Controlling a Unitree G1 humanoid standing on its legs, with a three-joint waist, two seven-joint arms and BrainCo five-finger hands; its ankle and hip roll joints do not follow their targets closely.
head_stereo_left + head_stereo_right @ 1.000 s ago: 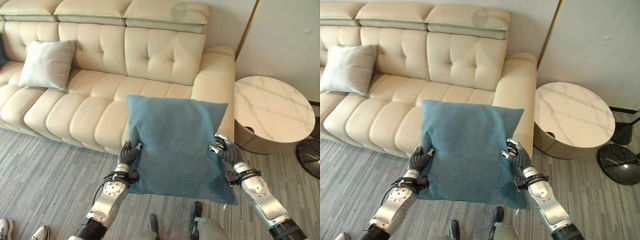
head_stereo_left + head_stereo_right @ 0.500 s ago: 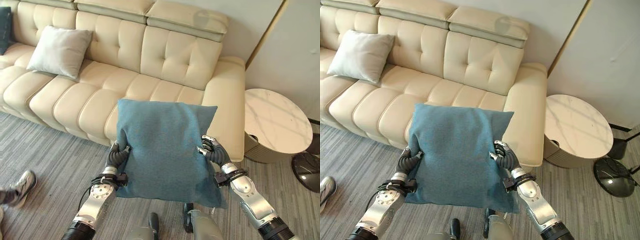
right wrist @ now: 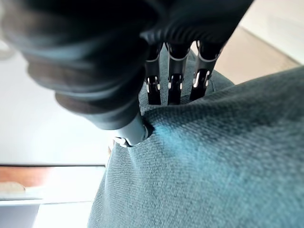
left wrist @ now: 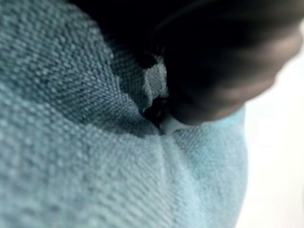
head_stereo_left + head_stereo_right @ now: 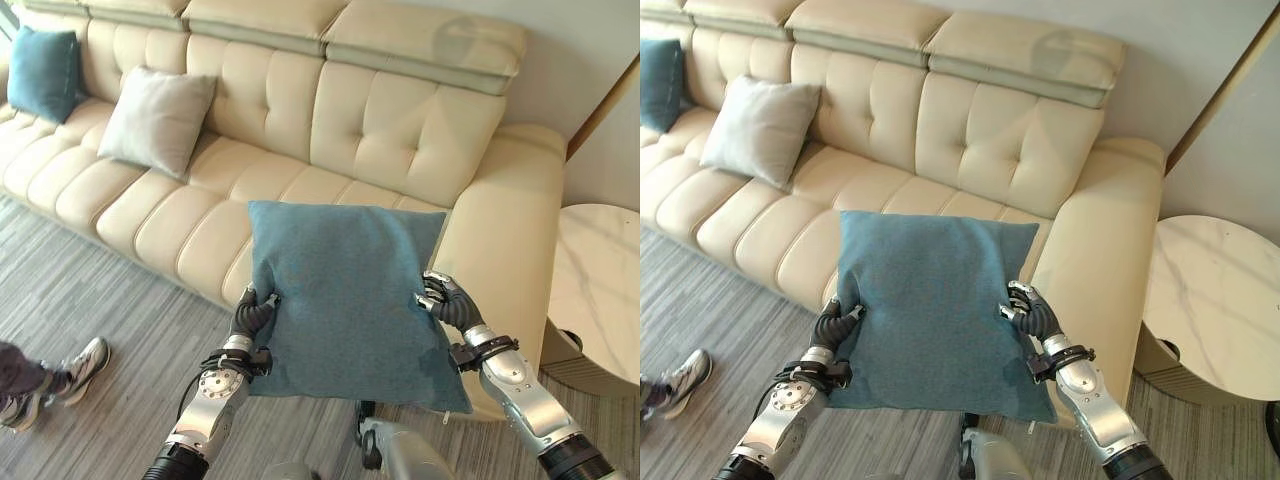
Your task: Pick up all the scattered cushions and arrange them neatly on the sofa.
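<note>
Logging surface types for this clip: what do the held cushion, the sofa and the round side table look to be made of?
Blue cushion, pinched between left hand and right hand: woven fabric, matte; the right wrist view shows a coarse weave. Sofa: cream leather or a leather look-alike, smooth with a soft sheen, tufted and seamed. Side table: the top looks like pale veined marble or a marble-pattern surface, glossy.

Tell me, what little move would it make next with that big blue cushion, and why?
Probably carry the teal cushion forward and up over the seat of the cream sofa. The left hand and right hand pinch its two side edges, and it hangs in front of the sofa's front edge, not yet resting on it. The seat behind it is bare, while a grey cushion and a small teal cushion already sit further left.
</note>
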